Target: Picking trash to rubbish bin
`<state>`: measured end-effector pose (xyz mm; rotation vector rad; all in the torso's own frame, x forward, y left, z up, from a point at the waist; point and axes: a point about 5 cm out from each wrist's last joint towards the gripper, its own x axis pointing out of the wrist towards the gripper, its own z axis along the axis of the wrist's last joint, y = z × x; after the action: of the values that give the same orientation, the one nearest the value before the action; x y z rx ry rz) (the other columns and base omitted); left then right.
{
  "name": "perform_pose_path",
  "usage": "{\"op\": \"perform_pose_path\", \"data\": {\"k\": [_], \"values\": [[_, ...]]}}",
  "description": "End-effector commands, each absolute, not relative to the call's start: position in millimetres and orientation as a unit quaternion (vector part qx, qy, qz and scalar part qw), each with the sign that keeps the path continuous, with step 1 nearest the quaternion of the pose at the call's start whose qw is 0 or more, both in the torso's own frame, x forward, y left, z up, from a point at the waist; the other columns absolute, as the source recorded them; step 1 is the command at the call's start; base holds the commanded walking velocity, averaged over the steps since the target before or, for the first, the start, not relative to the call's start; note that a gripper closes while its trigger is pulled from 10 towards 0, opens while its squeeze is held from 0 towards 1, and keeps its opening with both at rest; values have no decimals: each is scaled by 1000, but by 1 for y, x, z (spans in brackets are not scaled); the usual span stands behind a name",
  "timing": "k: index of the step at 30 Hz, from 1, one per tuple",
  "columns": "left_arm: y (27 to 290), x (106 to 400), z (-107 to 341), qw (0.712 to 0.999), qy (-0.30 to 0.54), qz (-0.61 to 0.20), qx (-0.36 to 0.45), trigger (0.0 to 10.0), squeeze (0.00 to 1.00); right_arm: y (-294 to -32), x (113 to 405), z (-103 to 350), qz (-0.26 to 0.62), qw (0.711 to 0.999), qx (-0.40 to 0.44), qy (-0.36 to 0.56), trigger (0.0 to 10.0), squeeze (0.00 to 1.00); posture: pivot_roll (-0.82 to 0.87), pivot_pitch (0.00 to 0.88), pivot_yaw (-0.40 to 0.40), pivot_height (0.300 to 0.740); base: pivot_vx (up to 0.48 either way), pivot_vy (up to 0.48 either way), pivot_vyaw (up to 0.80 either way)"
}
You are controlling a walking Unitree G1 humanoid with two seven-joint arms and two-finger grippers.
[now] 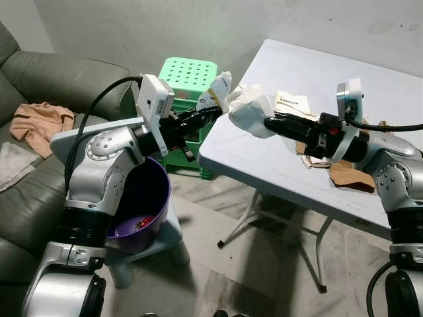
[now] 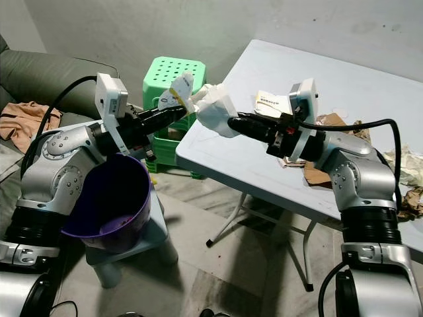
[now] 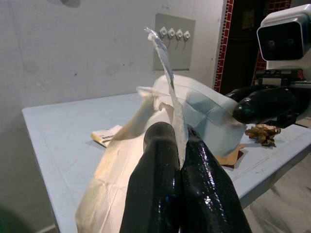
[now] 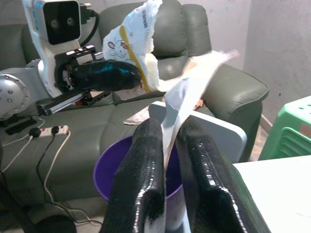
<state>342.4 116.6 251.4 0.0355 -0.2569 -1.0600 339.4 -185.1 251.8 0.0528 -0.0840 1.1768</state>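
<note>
Both end effectors, left (image 1: 213, 113) and right (image 1: 272, 123), clamp white wrapper (image 1: 250, 111), purple bin (image 4: 104, 170) beneath.

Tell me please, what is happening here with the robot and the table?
The robot is clearing rubbish. Both grippers are shut on one white wrapper, held in the air past the edge of the white table: the left gripper pinches one end, the right gripper the other. A purple bin stands on a small stool below the left arm. Scraps of brown paper and a small card lie on the table.
</note>
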Motion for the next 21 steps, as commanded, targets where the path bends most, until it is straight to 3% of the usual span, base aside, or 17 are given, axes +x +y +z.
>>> {"op": "perform_pose_path", "data": {"k": [1, 7, 21], "values": [[115, 340, 259, 849, -133, -511, 24, 0, 0, -187, 338, 260, 560, 827, 19, -49, 10000, 1000, 73, 97, -89, 740, 0, 0, 0], [117, 340, 259, 852, -133, -506, 18, 0, 0, -188, 339, 263, 548, 833, 32, -61, 10000, 1000, 72, 98, -87, 740, 0, 0, 0], [132, 340, 249, 894, -138, -425, -37, 0, 0, -198, 347, 259, 419, 897, 91, -112, 10000, 1000, 73, 104, -85, 740, 0, 0, 0]]}}
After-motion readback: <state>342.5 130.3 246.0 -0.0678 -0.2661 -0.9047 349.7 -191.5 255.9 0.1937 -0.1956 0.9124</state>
